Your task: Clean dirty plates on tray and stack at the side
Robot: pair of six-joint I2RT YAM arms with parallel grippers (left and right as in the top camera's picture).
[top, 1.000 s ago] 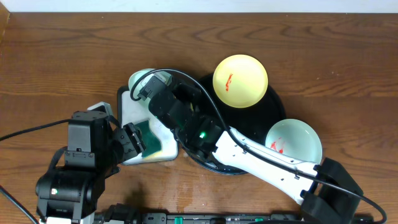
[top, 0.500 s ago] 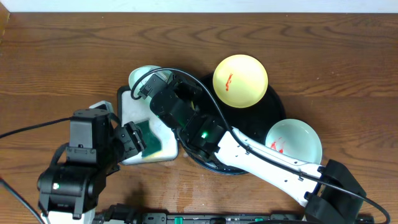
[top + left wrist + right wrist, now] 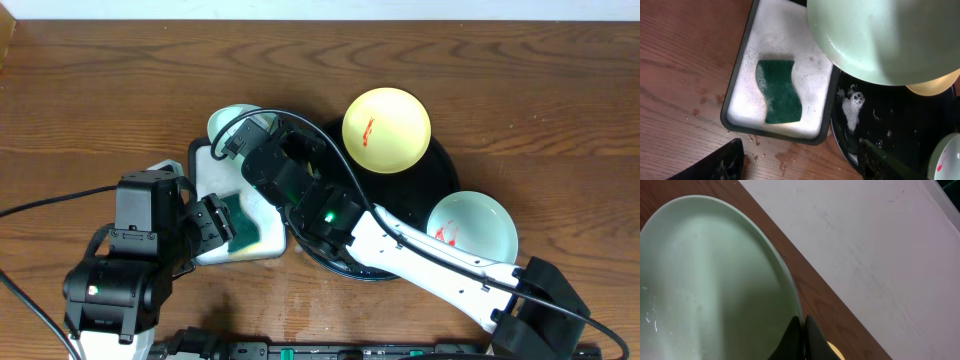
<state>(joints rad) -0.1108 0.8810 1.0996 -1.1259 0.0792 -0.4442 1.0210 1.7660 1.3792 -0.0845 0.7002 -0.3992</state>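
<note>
My right gripper (image 3: 801,326) is clamped on the rim of one mint-green plate (image 3: 880,40), holding it over the soapy tray (image 3: 774,136) — near the sponge (image 3: 780,90). My left gripper (image 3: 799,150) hangs wide and empty above that sponge. The yellow plate (image 3: 387,130) and the second mint plate (image 3: 473,230) — both smeared red — wait on the black dish (image 3: 440,172).

The held plate (image 3: 705,290) is pale mint; the second mint plate (image 3: 482,222) and yellow plate (image 3: 392,128) show red smears.

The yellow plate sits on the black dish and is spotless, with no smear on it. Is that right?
Not quite. The yellow plate does sit on the black dish, but it is not spotless: it bears a small red smear, which the overhead view shows.
</note>
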